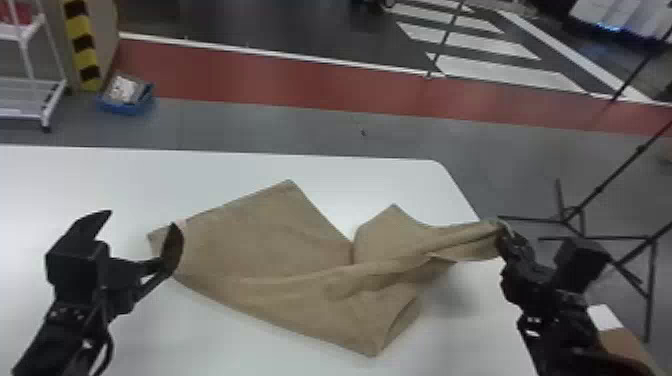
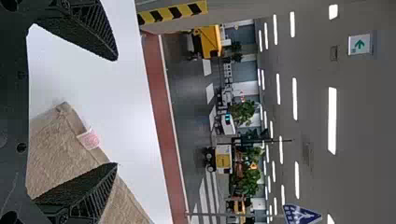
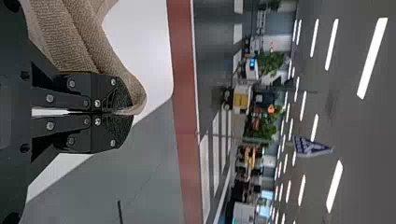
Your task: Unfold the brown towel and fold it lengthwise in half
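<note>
The brown towel (image 1: pixel 280 240) lies partly spread and rumpled on the white table (image 1: pixel 75 175), with a notch in its far side, creases running toward its right end and one corner pointing to the near side. At the towel's right end, the right gripper (image 1: pixel 505 234) has its fingers clenched on a gathered corner, holding that stretch raised. At the towel's left end is the left gripper (image 1: pixel 141 220), its fingers wide apart with nothing pinched; one is over the towel's edge, near a small pale tag (image 2: pixel 88 138) on the cloth. Past the towel, on the floor, are a blue tray (image 1: pixel 120 109) to its far left and a black stand (image 1: pixel 600 187) to its right.
</note>
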You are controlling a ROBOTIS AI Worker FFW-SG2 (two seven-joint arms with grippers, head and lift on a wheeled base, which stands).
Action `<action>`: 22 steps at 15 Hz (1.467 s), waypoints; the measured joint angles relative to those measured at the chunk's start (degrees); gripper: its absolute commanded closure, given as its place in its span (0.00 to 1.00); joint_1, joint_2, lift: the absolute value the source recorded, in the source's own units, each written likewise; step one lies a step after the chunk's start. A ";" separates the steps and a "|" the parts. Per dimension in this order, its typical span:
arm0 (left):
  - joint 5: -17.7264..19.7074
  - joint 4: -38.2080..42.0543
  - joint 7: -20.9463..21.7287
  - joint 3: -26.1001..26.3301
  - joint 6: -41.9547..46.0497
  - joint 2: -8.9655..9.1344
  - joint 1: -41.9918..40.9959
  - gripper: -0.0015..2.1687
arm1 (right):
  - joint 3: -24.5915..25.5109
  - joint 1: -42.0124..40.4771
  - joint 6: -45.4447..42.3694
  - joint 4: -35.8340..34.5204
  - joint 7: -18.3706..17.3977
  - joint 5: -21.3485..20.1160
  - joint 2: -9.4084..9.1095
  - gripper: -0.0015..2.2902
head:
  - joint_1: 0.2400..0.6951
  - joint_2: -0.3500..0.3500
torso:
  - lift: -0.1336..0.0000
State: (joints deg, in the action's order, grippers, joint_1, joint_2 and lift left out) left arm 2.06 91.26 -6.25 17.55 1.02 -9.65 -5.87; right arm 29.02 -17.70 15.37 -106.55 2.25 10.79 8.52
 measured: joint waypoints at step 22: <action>2.20 -2.04 8.34 -3.94 -7.86 -0.13 1.46 0.78 | -6.76 2.32 1.64 1.58 2.70 -2.97 -0.53 0.49 | 1.00 0.02 | 0.11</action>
State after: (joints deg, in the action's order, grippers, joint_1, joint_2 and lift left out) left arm 4.26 89.21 2.09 13.61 -6.83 -9.78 -4.41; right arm 22.26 -15.38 17.01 -104.98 4.94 7.82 7.99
